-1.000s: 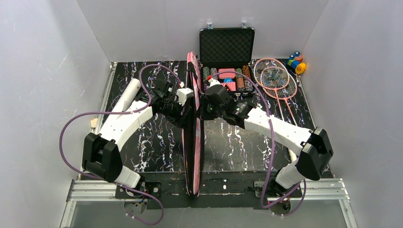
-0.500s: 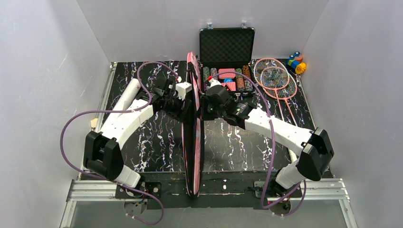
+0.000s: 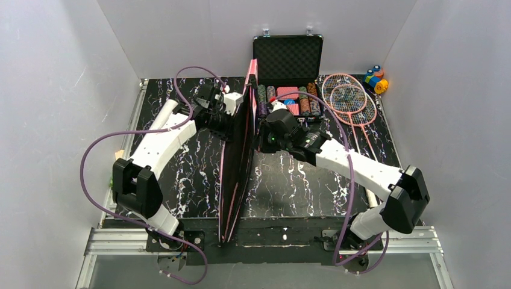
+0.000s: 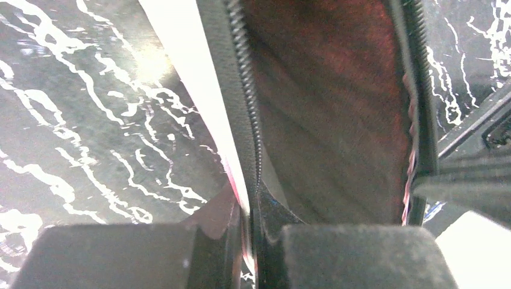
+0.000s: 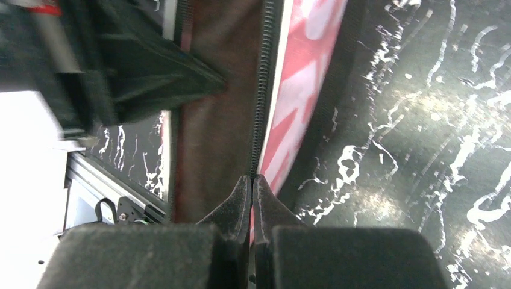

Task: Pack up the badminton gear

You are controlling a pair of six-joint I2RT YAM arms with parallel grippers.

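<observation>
**A:** The left fingers (image 4: 361, 259) are pinched shut on one zipper edge of the pink bag (image 3: 236, 162), and the right fingers (image 5: 138, 259) are squeezed shut on the opposite edge. Why use both arms for one bag?

**B:** My guess is they're holding the mouth open. The bag stands on its edge down the middle of the surface (image 3: 181, 168), between the two arms. With each side held, the dark lining shows as a gap. Let go of either side and I'd expect it to flop shut.

**A:** Where's the rest of the gear?

**B:** Both rackets (image 3: 349, 99) lie flat and overlapping at the back right, well away from the bag. They're just beside the open poker chip case (image 3: 288, 60), with the toy blocks (image 3: 375, 78) in the far corner. Nothing looks packed yet. I can't pick out the shuttlecocks or the tube.
</observation>
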